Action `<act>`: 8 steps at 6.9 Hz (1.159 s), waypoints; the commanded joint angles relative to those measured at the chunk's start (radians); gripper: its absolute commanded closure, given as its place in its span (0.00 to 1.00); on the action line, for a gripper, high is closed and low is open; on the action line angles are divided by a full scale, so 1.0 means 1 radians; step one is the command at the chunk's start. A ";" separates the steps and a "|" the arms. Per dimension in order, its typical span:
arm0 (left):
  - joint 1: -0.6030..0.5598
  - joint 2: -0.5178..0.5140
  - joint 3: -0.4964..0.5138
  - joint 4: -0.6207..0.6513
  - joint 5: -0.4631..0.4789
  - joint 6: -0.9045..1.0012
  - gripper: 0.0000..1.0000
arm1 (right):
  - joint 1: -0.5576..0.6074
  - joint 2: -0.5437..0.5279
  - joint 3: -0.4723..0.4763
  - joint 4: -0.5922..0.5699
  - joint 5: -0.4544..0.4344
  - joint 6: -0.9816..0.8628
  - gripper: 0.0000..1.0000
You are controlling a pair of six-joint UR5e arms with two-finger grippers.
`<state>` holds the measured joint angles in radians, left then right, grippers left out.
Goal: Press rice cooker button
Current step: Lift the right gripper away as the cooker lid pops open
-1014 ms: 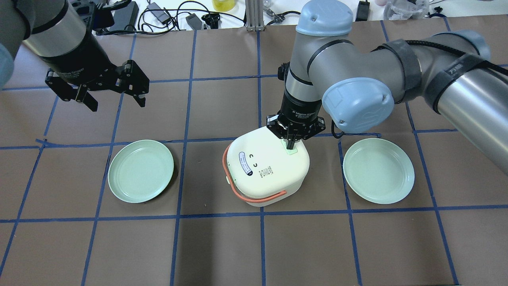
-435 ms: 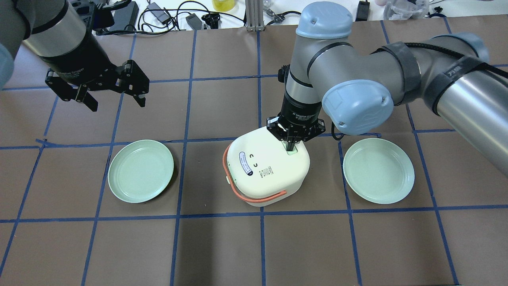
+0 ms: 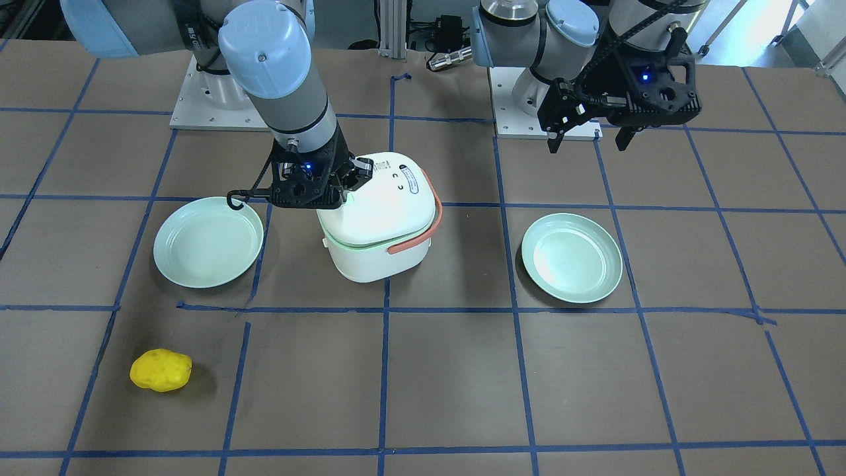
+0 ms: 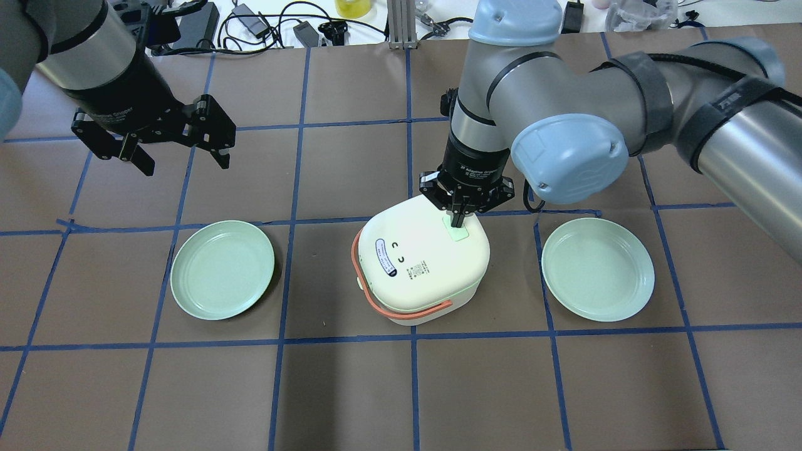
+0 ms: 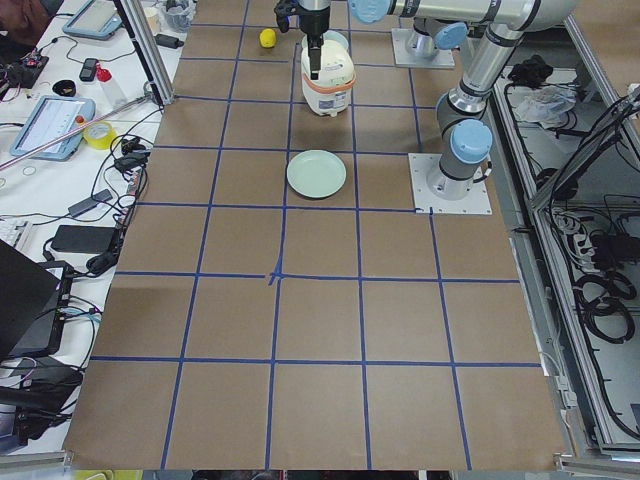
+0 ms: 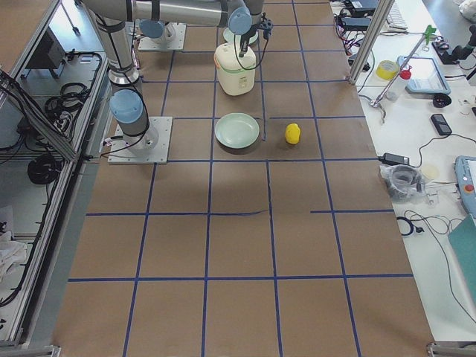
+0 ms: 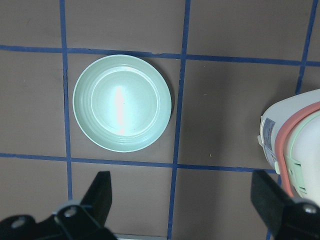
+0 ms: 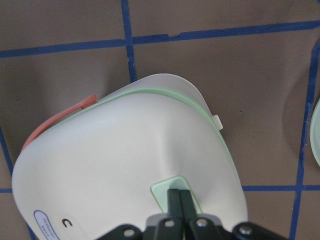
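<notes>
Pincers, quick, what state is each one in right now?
Left pincer: open, holding nothing.
Right pincer: shut, holding nothing, tips over the button.

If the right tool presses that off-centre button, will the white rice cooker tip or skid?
Probably stays put: the white rice cooker with the orange handle looks broad and squat. The pale raised button sits off-centre, so slight rocking is possible. The shut right tool points mostly down, tilted slightly, so skidding seems unlikely.
</notes>
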<state>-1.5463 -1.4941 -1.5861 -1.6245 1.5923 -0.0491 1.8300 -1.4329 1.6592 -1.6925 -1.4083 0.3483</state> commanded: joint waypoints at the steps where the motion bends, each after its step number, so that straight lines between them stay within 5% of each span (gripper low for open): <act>1: 0.000 0.000 0.000 0.000 0.000 0.000 0.00 | 0.000 -0.001 -0.154 0.115 0.022 0.096 0.70; 2: 0.000 0.000 0.000 0.000 0.000 0.000 0.00 | -0.011 0.003 -0.215 0.117 -0.007 0.103 0.39; 4: 0.000 0.000 0.000 0.000 0.000 0.000 0.00 | -0.044 0.009 -0.234 0.111 -0.038 0.083 0.09; 5: 0.000 0.000 0.000 0.000 0.000 0.000 0.00 | -0.070 0.009 -0.231 0.112 -0.102 0.025 0.00; 8: 0.000 0.000 0.000 0.000 0.000 0.000 0.00 | -0.147 0.002 -0.213 0.115 -0.165 -0.133 0.00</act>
<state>-1.5463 -1.4941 -1.5861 -1.6245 1.5923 -0.0491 1.7139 -1.4303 1.4435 -1.5797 -1.5487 0.2694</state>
